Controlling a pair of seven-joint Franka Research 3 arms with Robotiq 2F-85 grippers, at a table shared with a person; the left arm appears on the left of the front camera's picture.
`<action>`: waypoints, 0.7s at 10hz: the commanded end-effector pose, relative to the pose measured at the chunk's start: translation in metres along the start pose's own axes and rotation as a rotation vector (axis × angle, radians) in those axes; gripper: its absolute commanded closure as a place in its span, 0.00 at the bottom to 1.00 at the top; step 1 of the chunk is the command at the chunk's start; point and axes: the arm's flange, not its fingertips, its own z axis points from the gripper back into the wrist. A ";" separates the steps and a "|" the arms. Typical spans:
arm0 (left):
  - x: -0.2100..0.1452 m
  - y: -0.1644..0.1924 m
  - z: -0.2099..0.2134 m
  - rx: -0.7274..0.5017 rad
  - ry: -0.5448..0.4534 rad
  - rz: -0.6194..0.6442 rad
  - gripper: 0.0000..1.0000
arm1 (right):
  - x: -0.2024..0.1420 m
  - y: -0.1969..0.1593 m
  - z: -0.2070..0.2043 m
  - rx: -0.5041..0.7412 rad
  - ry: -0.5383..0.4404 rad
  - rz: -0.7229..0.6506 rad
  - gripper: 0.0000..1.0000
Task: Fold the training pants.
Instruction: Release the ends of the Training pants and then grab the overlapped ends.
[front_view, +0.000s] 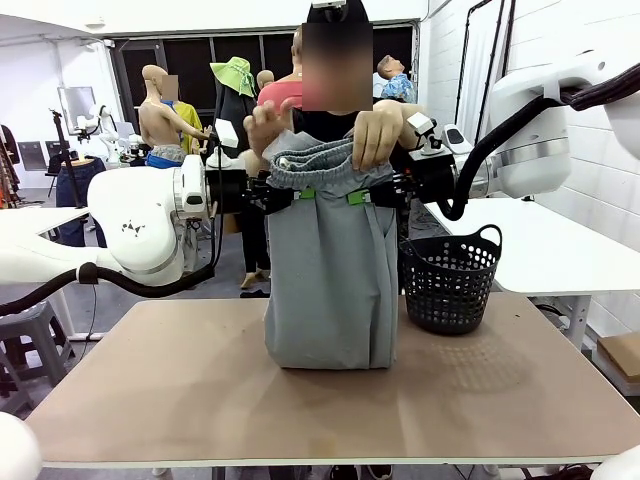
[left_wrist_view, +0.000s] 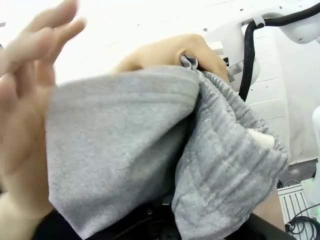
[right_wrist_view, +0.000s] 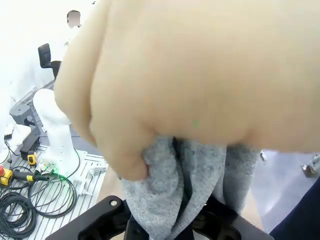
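We see the training pants (front_view: 330, 280) hanging down onto the worktop (front_view: 180, 390), left end effector (front_view: 305, 193) and right end effector (front_view: 357, 197) both clamped on the waistband. Soft, light, floppy, we reckon: grip that elastic.

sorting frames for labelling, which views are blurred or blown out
front view: sharp, evenly lit, the basket casts a soft shadow on the table; left wrist view: the person's open hand is motion-blurred, background blown out white; right wrist view: the person's gripping hand is close and soft
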 end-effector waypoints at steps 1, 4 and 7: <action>0.004 -0.001 -0.001 0.003 -0.002 0.011 1.00 | 0.001 0.001 0.000 -0.001 -0.021 -0.006 1.00; 0.004 -0.001 -0.001 0.003 -0.002 0.011 1.00 | 0.001 0.001 0.000 -0.001 -0.021 -0.006 1.00; 0.004 -0.001 -0.001 0.003 -0.002 0.011 1.00 | 0.001 0.001 0.000 -0.001 -0.021 -0.006 1.00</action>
